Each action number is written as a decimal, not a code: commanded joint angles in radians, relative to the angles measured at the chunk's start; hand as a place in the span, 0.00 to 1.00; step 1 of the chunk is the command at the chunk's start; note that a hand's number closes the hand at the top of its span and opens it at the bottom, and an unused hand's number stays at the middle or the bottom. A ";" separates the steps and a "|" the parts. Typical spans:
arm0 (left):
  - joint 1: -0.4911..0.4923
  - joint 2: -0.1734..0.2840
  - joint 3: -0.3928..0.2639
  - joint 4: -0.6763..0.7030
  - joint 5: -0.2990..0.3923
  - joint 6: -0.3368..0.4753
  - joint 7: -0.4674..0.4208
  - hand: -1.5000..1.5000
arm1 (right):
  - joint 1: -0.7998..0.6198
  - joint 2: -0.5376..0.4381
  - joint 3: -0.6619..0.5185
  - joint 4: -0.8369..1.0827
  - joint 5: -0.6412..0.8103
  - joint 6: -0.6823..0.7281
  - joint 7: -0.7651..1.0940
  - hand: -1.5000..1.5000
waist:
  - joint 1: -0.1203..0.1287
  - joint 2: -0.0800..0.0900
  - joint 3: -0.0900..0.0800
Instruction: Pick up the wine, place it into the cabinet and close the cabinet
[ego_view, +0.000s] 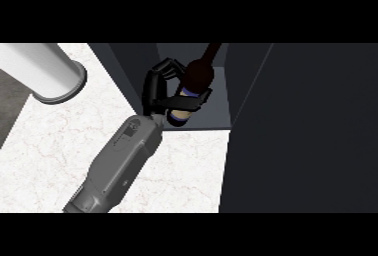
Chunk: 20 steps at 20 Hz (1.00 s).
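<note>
Inside the dark cabinet (196, 120) opening, the black robot hand (159, 92) curls round a slender dark wine bottle (198, 75) with a blue-banded label, tilted. Its grey forearm (122, 165) crosses the white marbled surface (52, 150) near a pale cylinder (44, 70).

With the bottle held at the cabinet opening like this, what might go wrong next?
1. The wine bottle leans while the hand is curled round it inside the cabinet; released like this, it may tip over.
2. The hand is close to the cabinet's left wall, so pulling out may scrape it.
3. The open door stands beside the forearm; closing early may hit the arm.
</note>
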 joint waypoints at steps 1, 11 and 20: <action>-0.100 -0.004 0.058 0.161 -0.014 -0.043 -0.020 1.00 | 0.027 0.013 0.013 -0.073 -0.032 -0.009 0.028 0.00 | -0.003 0.002 0.000; -0.195 0.023 0.115 0.331 -0.003 -0.041 -0.173 1.00 | 0.058 0.005 -0.004 -0.080 -0.085 0.042 -0.008 0.00 | -0.011 0.005 0.000; -0.321 -0.004 0.171 0.492 0.017 0.012 -0.246 1.00 | 0.010 0.042 0.055 -0.095 0.001 -0.017 0.034 0.00 | -0.021 0.008 -0.001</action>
